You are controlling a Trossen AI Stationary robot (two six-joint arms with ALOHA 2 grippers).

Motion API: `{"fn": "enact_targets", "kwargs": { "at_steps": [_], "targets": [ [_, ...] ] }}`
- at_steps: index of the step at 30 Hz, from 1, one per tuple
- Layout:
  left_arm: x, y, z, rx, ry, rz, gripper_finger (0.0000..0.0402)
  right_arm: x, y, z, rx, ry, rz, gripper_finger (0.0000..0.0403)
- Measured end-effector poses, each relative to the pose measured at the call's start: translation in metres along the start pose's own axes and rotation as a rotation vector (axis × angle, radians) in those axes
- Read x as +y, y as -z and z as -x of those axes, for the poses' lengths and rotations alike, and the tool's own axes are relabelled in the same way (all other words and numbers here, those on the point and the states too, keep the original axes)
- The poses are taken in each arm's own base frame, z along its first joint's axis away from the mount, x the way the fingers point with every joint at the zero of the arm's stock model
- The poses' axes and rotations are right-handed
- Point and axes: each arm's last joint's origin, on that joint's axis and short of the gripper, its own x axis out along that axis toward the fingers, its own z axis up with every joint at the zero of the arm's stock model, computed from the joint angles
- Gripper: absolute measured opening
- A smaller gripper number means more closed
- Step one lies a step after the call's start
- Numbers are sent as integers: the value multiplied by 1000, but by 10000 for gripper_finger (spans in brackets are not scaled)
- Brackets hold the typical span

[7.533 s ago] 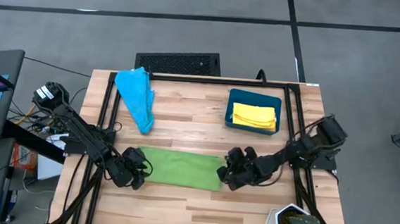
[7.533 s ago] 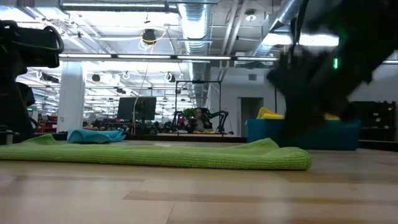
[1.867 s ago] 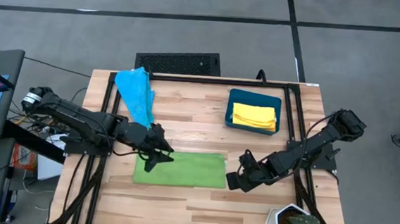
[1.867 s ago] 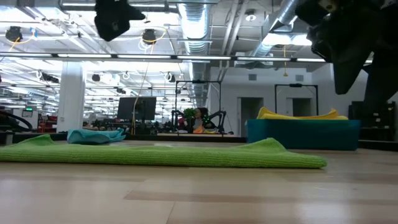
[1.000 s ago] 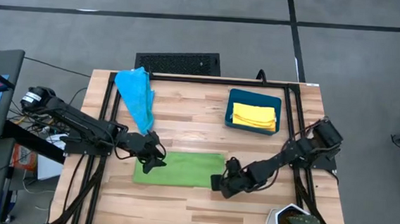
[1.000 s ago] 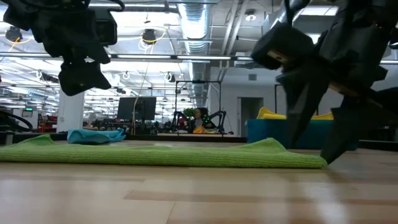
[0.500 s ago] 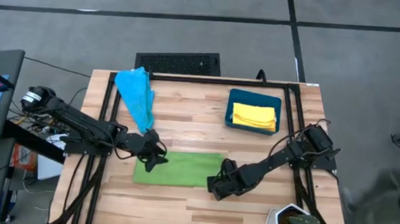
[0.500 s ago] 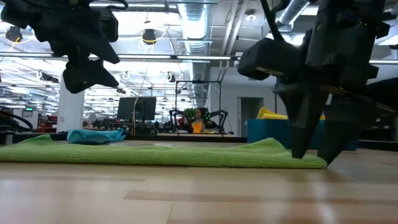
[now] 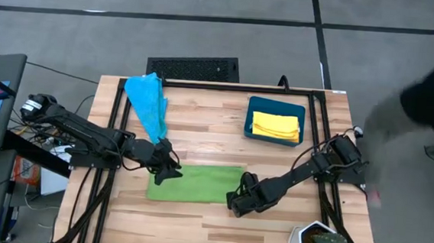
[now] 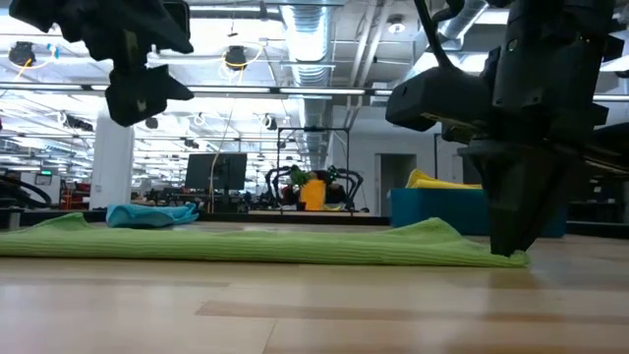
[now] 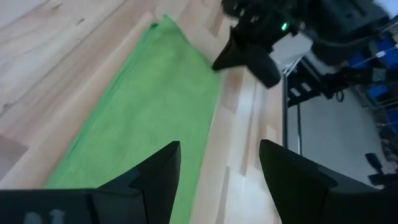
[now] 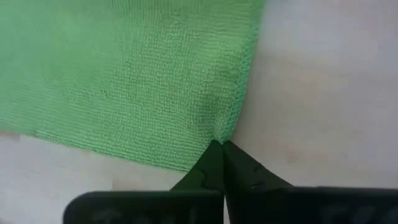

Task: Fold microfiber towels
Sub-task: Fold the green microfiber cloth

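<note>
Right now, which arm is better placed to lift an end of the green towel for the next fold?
The right. The right gripper is shut on the green towel at its edge, down at table level. The left gripper is open, hovering above the other end.

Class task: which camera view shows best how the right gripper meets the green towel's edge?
The right wrist view: the right gripper, shut, touches the green towel hem. The high view shows its place only; low view, a dark silhouette.

Green towel (image 12: 124,68) is matt, nubby knit cloth with a stitched hem, lying on a smooth light wood-plank worktop (image 9: 224,130) with low sheen; blue towel (image 9: 148,105) soft cloth; gripper fingers (image 11: 298,180) matt dark plastic.
</note>
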Motion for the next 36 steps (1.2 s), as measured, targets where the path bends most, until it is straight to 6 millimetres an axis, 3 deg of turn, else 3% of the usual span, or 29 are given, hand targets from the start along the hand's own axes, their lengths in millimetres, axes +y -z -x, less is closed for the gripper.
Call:
{"fn": "enact_targets", "kwargs": {
  "at_steps": [16,21,27,36],
  "targets": [
    [-5,22,2,59,-75,8,213,3,-12,37,-40,-99,33,6],
    [-8,29,1,40,-103,2,213,22,-22,49,-46,-160,115,8],
    [-6,34,-5,67,-125,37,212,47,-33,50,-65,-193,205,8],
    [-5,35,-6,59,-135,47,212,85,-33,27,-40,-231,323,10]
  ]
}}
